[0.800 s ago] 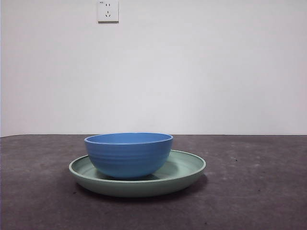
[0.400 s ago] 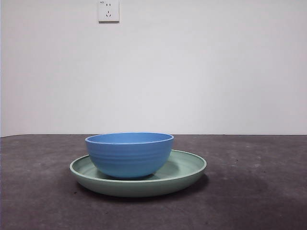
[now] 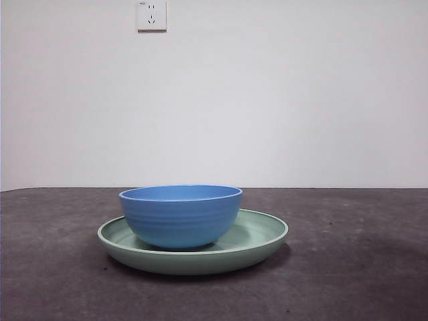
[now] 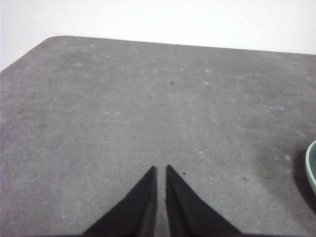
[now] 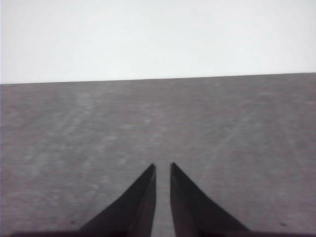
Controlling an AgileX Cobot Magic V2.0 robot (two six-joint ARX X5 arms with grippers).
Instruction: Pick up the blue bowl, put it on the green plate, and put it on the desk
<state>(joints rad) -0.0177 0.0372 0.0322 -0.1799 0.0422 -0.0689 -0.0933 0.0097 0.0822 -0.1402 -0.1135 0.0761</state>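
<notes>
Left gripper (image 4: pixel 161 170): jaws pressed nearly together, empty, over bare surface (image 4: pixel 123 113); only a sliver of the green plate (image 4: pixel 312 165) shows at that view's edge, so this arm looks the nearer. Front view: blue bowl (image 3: pixel 180 215) sits upright inside the green plate (image 3: pixel 257 234), left of its centre, plate flat on the surface; bowl is round, no long axis. Wall socket (image 3: pixel 151 15) above. Nothing obstructs. Right gripper (image 5: pixel 162 170): jaws nearly closed, empty, neither dish in its view.

We hold our left claw (image 4: pixel 161 170) above bare table (image 4: pixel 123 108), its two black jaws nearly together, gripping nothing. Our right claw (image 5: pixel 162 168) hangs likewise, jaws drawn close with a thin gap, empty.
</notes>
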